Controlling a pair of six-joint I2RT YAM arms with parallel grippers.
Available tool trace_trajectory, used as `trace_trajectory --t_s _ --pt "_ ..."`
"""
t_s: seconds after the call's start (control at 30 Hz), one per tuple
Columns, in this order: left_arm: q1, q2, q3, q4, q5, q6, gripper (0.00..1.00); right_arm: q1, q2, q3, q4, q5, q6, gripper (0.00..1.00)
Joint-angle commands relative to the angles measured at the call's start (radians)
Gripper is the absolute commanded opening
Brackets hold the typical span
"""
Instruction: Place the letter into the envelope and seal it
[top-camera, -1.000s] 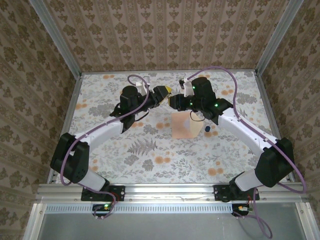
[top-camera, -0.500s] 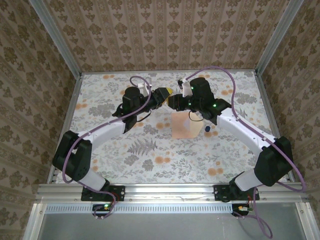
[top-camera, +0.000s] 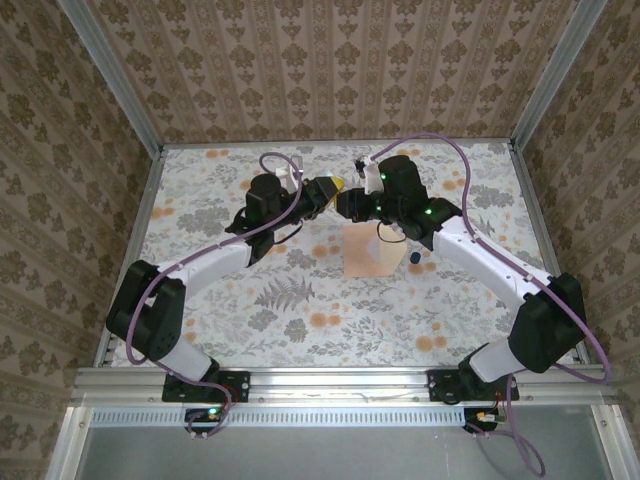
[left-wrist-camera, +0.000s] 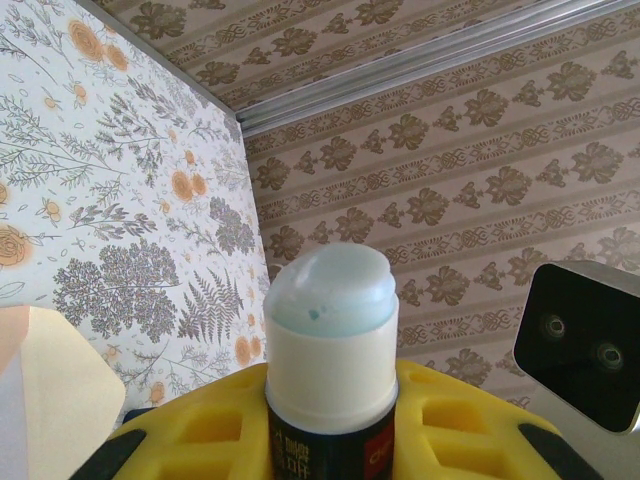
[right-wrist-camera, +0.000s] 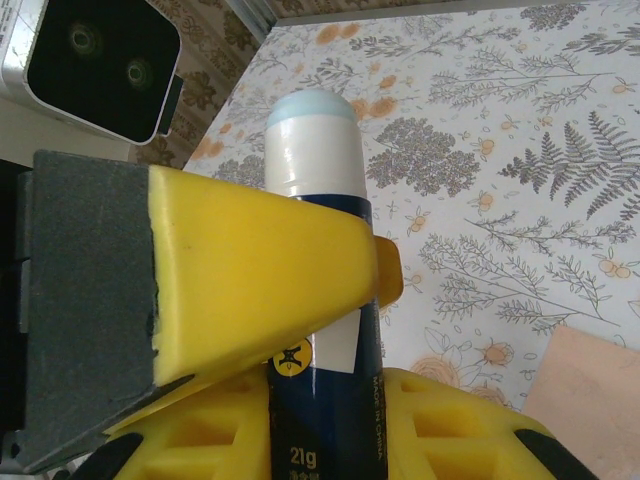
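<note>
Uncapped glue stick (right-wrist-camera: 318, 300) is pinched in the narrowly parted jaws of both right gripper (right-wrist-camera: 322, 425) and left gripper (left-wrist-camera: 330, 425), above the envelope (top-camera: 366, 252). If pulled unevenly, it could be twisted loose and dropped glue-first.

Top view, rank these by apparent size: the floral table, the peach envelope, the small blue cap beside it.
Largest to smallest:
1. floral table
2. peach envelope
3. blue cap, clearly the smallest
</note>
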Motion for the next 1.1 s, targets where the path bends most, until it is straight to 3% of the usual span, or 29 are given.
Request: trace_trajectory --t_s 0.0,0.37,0.7,0.87,1.07 --pt "-0.002 -0.002 -0.007 0.057 0.034 0.001 0.08 0.009 -0.022 0.008 0.024 0.033 -0.013 0.20" --pt "0.036 -0.021 0.000 0.039 0.046 0.014 0.04 -0.002 -0.049 -0.007 0.019 0.021 -0.022 0.50" --pt "0.080 -0.038 0.009 -0.025 0.073 0.066 0.03 -0.100 -0.116 -0.040 0.001 -0.122 -0.013 0.56" --pt "0.124 -0.044 0.039 -0.195 0.131 0.214 0.03 -0.199 -0.152 -0.045 -0.093 -0.169 -0.023 0.59" --pt "0.142 -0.023 0.135 -0.562 0.165 0.519 0.03 -0.313 -0.106 -0.023 -0.269 -0.141 -0.003 0.62"
